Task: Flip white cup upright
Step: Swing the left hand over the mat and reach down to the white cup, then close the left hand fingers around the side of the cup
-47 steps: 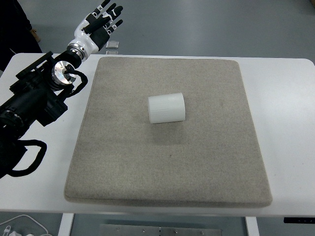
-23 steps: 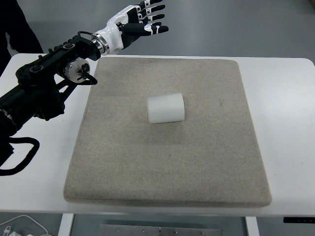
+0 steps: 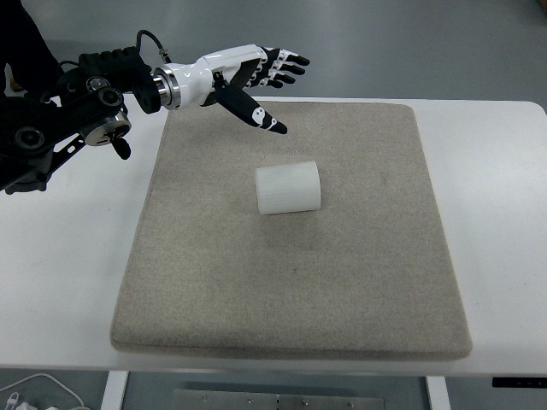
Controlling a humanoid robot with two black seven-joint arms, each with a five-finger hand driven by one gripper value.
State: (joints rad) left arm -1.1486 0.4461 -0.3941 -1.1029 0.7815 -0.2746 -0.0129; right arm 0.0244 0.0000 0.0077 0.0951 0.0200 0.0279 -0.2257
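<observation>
A white cup (image 3: pixel 288 188) lies on its side near the middle of the beige mat (image 3: pixel 359 282), its axis running left to right. My left hand (image 3: pixel 267 85) hovers above the mat's far left part, up and to the left of the cup and apart from it. Its fingers (image 3: pixel 286 67) are spread and the thumb points down toward the cup; it holds nothing. The black left arm (image 3: pixel 60 111) enters from the upper left. No right arm shows.
The mat lies on a white table (image 3: pixel 496 213) whose bare margins run along both sides and the front. Grey floor lies beyond the far edge. A white cable (image 3: pixel 34 384) shows below the front left corner.
My left hand has swung right and forward, from beyond the table's far left edge to over the mat's far left part, closer to the cup. The cup has not moved.
</observation>
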